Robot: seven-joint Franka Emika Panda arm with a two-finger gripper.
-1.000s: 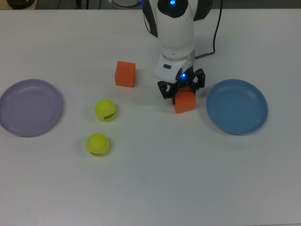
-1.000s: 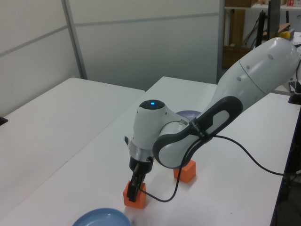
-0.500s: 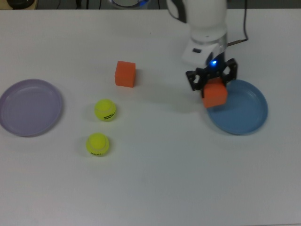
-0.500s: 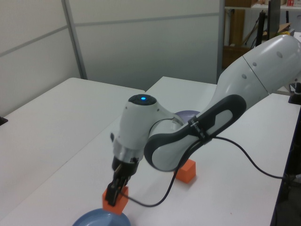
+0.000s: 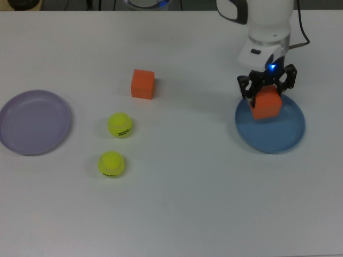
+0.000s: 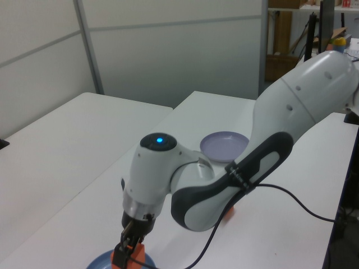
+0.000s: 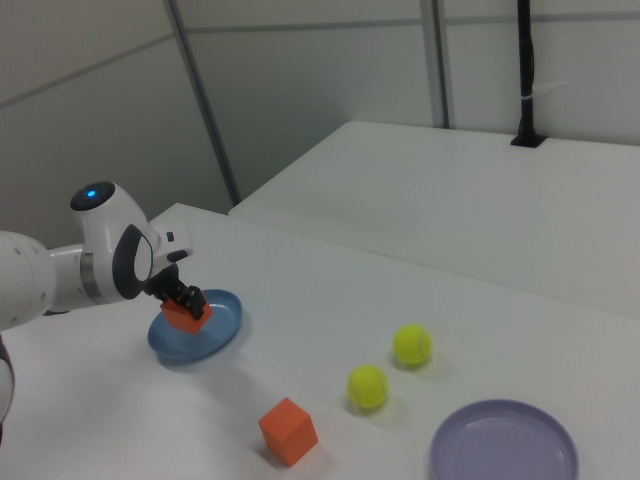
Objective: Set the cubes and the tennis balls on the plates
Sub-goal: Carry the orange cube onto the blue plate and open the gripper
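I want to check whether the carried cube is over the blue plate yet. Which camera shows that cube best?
The top view: the orange foam cube in the gripper sits fully visible over the blue round plate. The right view shows it small, over the plate's side nearest the arm. The left view cuts it off at the bottom edge.

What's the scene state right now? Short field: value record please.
gripper: shut on held cube, over the blue plate
held cube: orange, above the plate's side nearest the arm; contact with the plate unclear
free cube: orange, on table, apart from both plates
tennis balls: two, and, on table between the plates, nearer the lavender one
lavender plate: top view's left edge, nothing on it
placed so far: none confirmed
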